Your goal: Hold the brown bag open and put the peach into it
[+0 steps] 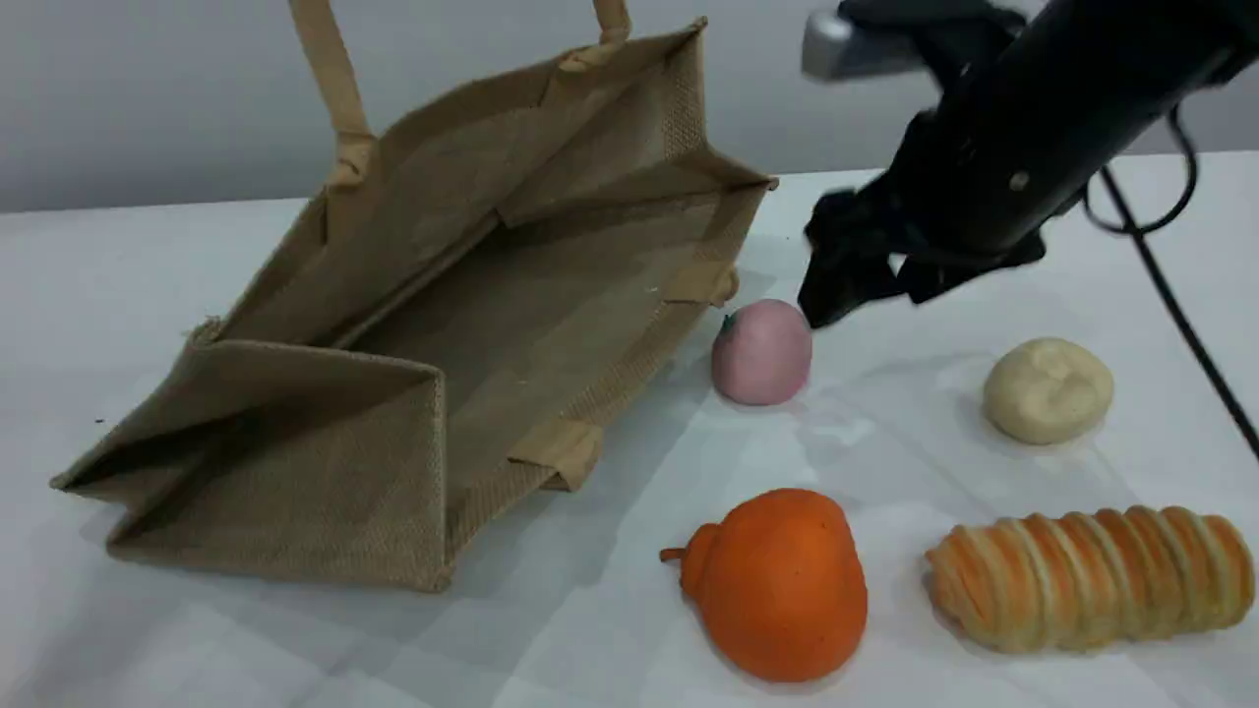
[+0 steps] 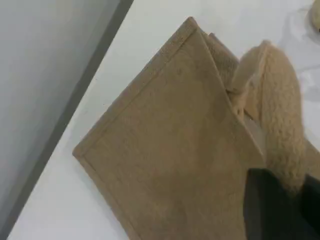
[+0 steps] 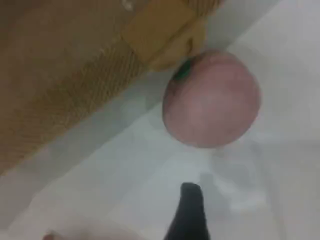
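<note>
Nudging the small round pale pink peach [image 1: 762, 354] away is the risk: the right gripper [image 1: 824, 300], jaws apart, hovers off-centre just beside it. It rests on the white table [image 1: 590, 639] by the big tan woven jute bag's [image 1: 393, 295] lower rim, green stem toward the mouth, no long axis. The left gripper [image 2: 280, 205] clamps a beige rope handle [image 2: 280, 100].
</note>
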You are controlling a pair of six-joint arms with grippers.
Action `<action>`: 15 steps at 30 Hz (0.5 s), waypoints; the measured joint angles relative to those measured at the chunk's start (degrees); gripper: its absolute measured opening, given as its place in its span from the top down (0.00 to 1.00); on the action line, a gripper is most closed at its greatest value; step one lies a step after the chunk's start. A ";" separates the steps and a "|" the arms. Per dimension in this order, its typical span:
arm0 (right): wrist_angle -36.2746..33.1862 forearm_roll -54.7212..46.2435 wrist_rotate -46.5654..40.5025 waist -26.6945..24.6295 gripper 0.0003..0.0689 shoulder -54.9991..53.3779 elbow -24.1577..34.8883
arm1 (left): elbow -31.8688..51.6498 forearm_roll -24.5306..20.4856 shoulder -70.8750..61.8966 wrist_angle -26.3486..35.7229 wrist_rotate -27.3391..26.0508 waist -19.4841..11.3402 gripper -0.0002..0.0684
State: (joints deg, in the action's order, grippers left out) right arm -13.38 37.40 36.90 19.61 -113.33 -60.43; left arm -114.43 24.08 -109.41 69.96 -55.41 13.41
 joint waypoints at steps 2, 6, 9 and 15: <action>1.20 0.05 0.22 0.74 0.24 -1.21 0.00 | 0.00 0.00 0.00 0.00 -0.89 0.00 0.86; 2.95 0.28 0.22 1.95 0.24 -1.71 -0.39 | 0.00 0.00 0.00 -0.04 -1.12 -0.06 0.86; 2.87 0.48 0.28 2.48 0.24 -1.71 -1.94 | 0.00 0.00 0.00 -0.04 -1.12 -0.06 0.86; 2.62 0.74 0.33 3.30 0.24 -2.00 -4.69 | 0.00 -0.03 0.00 -0.04 -1.12 -0.06 0.86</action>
State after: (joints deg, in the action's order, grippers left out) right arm -10.76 38.15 37.24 22.91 -115.34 -65.12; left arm -114.43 24.05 -109.41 69.92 -56.53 13.35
